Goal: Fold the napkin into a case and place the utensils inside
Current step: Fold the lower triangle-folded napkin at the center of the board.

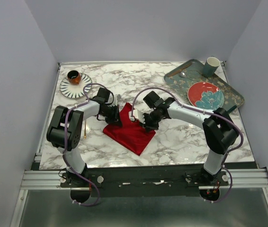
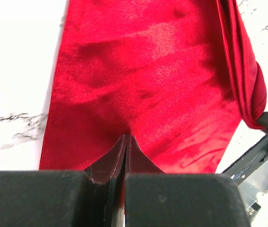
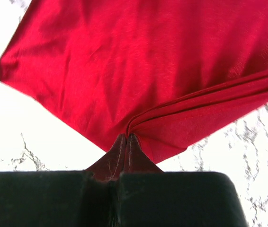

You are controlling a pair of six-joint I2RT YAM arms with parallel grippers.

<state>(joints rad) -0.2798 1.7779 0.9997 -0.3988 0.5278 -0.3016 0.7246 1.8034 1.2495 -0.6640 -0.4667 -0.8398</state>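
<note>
On the worktop (image 1: 181, 137), centrally, the napkin (image 1: 130, 131) lies partly folded. Its left edge is clamped in the left pincer (image 1: 116, 119); its folded right edge is clamped in the right pincer (image 1: 147, 124).

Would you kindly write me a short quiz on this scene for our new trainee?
1. True or false: the left gripper and right gripper are both shut on the napkin.
2. The red flowered plate lies: A on the tray, B on the napkin, C in a gripper.
3. Fill in: the small brown cup sits on a white plate with black ___.
Key: 1 true; 2 A; 3 stripes.
</note>
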